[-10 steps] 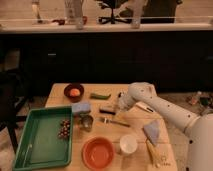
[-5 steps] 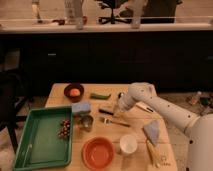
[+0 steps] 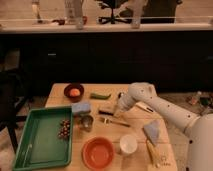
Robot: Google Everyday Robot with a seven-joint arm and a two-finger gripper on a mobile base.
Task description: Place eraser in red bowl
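The eraser (image 3: 105,111), a small dark block, lies on the wooden table (image 3: 135,160) near its middle, just right of a light blue sponge block (image 3: 81,107). My gripper (image 3: 118,112) is at the end of the white arm (image 3: 150,102) that reaches in from the right. It hangs low over the table, right beside the eraser's right end. The red bowl (image 3: 98,152), wide and shallow, sits at the front of the table, below and a little left of the eraser.
A green tray (image 3: 35,145) holding grapes (image 3: 64,129) is at the left. A maroon bowl with an orange ball (image 3: 74,91) and a flat green piece (image 3: 100,95) are at the back. A metal cup (image 3: 87,121), a fork (image 3: 116,121), a white cup (image 3: 128,144) and a blue cloth (image 3: 152,131) surround the bowl.
My gripper has closed without moving from its place. Nothing on the table has moved.
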